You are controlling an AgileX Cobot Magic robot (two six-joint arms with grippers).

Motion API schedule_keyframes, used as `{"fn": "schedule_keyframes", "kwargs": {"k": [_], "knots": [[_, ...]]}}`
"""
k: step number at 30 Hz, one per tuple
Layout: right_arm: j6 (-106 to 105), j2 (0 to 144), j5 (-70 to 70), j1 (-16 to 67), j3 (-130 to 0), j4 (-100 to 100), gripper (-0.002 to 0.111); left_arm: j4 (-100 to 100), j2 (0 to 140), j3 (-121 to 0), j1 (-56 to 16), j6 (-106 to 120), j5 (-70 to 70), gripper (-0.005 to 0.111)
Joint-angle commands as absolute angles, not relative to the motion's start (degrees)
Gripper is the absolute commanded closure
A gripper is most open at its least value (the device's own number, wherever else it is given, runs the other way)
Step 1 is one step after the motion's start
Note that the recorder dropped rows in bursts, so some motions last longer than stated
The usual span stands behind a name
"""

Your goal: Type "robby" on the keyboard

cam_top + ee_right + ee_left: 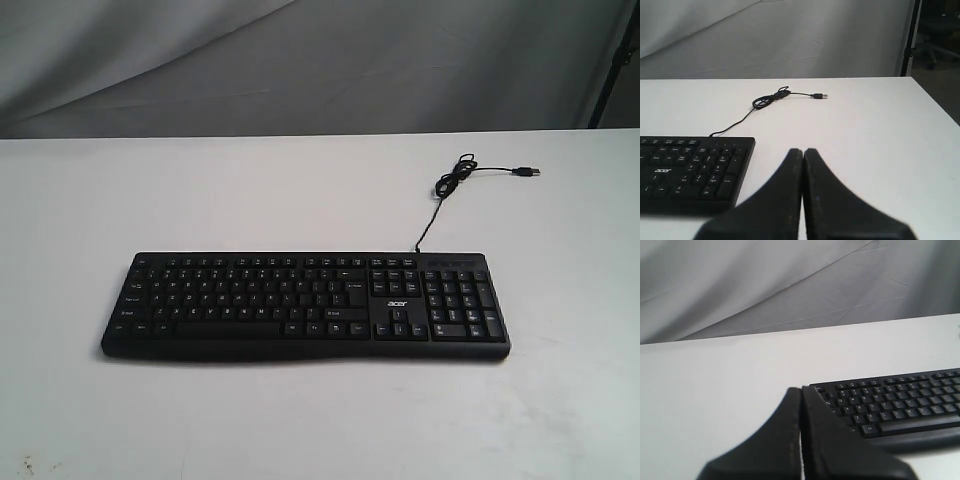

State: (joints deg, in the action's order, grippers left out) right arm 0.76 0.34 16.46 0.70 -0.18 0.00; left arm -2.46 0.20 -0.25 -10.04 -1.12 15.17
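Note:
The black keyboard (305,304) with white legends and an "acer" logo lies flat across the middle of the white table. Its thin black cable (455,185) coils behind the number pad and ends in a loose USB plug (527,172). No arm shows in the exterior view. In the left wrist view my left gripper (801,389) is shut and empty, its tips near the keyboard's (900,407) letter-side end, above the table. My right gripper (803,150) is shut too, holding nothing, off the number-pad end of the keyboard (692,167).
The white table (320,420) runs wide on every side of the keyboard. A grey cloth backdrop (300,60) hangs behind the far edge. A dark stand pole (910,37) rises past the table's far corner on the right arm's side.

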Motion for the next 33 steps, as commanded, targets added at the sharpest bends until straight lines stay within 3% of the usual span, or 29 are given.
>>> {"fn": "schedule_keyframes", "kwargs": {"k": [1,33], "knots": [[0.4,0.0,18.3,0.6,0.0,-0.4,0.108,-2.7,0.0,0.0,-10.4,-1.3,14.8,0.107],[0.4,0.0,19.3,0.6,0.0,-0.4,0.108,-2.7,0.0,0.0,-10.4,-1.3,14.8,0.107]]}}
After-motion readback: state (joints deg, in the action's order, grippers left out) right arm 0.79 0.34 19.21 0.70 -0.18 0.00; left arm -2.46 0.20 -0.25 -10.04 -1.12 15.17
